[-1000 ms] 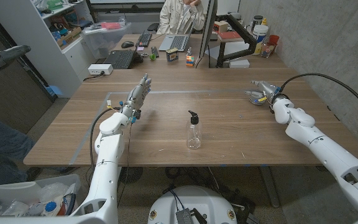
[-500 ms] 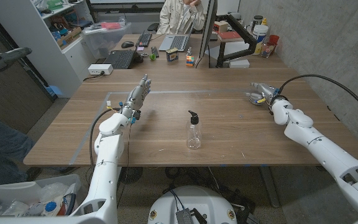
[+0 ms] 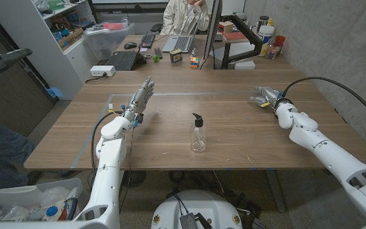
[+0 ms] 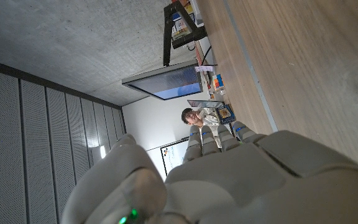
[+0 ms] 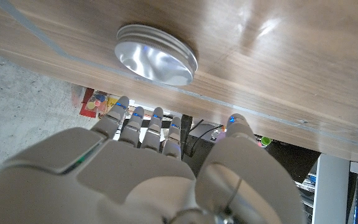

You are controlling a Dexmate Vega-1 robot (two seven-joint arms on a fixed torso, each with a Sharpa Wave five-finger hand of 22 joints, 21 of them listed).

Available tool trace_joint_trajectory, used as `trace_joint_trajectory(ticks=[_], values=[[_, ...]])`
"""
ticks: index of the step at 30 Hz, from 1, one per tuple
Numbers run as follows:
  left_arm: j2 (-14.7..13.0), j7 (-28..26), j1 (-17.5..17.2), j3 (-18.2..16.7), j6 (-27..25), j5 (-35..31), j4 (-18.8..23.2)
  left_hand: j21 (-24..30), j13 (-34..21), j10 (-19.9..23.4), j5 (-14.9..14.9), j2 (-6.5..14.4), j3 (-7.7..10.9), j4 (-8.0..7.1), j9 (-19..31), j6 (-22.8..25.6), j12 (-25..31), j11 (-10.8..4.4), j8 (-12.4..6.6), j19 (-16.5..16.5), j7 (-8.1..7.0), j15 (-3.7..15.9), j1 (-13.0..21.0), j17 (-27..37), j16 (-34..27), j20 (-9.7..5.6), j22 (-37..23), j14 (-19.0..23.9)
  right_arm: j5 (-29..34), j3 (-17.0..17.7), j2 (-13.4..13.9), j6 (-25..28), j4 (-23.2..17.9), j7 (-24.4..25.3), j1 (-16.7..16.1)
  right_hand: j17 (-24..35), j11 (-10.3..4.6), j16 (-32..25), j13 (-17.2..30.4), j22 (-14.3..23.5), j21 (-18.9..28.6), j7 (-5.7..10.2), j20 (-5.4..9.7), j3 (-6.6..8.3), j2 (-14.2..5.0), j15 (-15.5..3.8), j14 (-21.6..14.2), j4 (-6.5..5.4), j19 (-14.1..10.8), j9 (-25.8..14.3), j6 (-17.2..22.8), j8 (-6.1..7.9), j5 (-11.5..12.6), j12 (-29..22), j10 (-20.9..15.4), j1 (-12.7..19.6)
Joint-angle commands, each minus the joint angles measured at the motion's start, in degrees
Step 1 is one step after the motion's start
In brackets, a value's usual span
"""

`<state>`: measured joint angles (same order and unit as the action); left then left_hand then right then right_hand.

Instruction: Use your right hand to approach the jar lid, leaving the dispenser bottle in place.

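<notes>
A: Jar lid (image 5: 156, 55)?
B: Silver, lying on the table (image 3: 234, 121), far right of the dispenser bottle (image 3: 198, 133), about halfway back on the table. Right hand (image 3: 267, 97) sits over it, fingers (image 5: 143, 126) straight and slightly apart, holding nothing, not touching it.
A: Bottle?
B: Upright, mid-table, well apart from both hands.
A: Left hand (image 3: 141, 97)?
B: Back-left of the bottle, fingers extended and close together, empty.

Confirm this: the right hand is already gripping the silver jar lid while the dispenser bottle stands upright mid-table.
Not quite. In the right wrist view the right hand is open and short of the jar lid, not gripping it. The dispenser bottle does stand upright mid-table.
</notes>
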<state>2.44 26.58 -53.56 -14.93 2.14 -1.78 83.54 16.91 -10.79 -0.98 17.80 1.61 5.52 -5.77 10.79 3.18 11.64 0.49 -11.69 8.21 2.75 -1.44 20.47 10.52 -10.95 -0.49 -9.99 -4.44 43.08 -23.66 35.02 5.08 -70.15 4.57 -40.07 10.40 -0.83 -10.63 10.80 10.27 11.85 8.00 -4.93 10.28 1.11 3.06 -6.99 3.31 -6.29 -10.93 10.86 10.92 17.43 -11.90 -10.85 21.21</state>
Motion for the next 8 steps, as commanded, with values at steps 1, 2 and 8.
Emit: trace_joint_trajectory(ticks=[1,2,8], values=[[0.07,0.05,-0.26,-0.04,0.30,0.37,-0.20,-0.07,-0.19,-0.16,0.18,0.60,-0.29,-0.08,0.14,0.50,0.05,-0.28,0.10,0.09,-0.12,0.04,0.27,0.17,0.03,0.22,-0.26,-0.37,0.75,-0.78,0.33,0.00,-0.03,-0.46,0.46,0.14,-0.08,-0.57,0.26,0.15,-0.06,0.14,-0.21,-0.14,0.19,0.06,-0.59,-0.12,-0.38,-0.17,0.34,0.50,0.18,-0.61,-0.54,-0.08],[0.06,0.08,-0.16,0.02,0.34,0.34,-0.47,-0.09,-0.19,-0.17,0.17,0.61,-0.29,-0.07,0.14,0.55,0.04,-0.24,0.08,0.09,-0.06,0.07,0.28,0.17,0.03,0.20,-0.26,-0.37,0.81,-0.81,0.18,0.29,0.00,-0.49,0.49,0.14,-0.07,-0.59,0.26,0.15,-0.06,0.11,-0.23,-0.14,0.18,0.05,-0.67,-0.13,-0.39,-0.17,0.35,0.51,0.18,-0.62,-0.55,-0.09],[-0.16,0.22,0.36,0.18,0.48,0.20,-1.02,-0.20,-0.19,-0.14,0.15,0.68,-0.32,-0.04,0.14,0.57,0.06,-0.22,0.08,0.06,-0.12,0.08,0.37,0.16,0.03,0.23,-0.27,-0.37,0.73,-0.89,0.28,0.14,0.13,-0.86,0.68,0.14,0.05,-0.60,0.26,0.15,-0.07,0.08,-0.24,-0.17,0.12,-0.03,-0.82,-0.14,-0.46,-0.16,0.44,0.53,0.16,-0.65,-0.60,-0.14]])
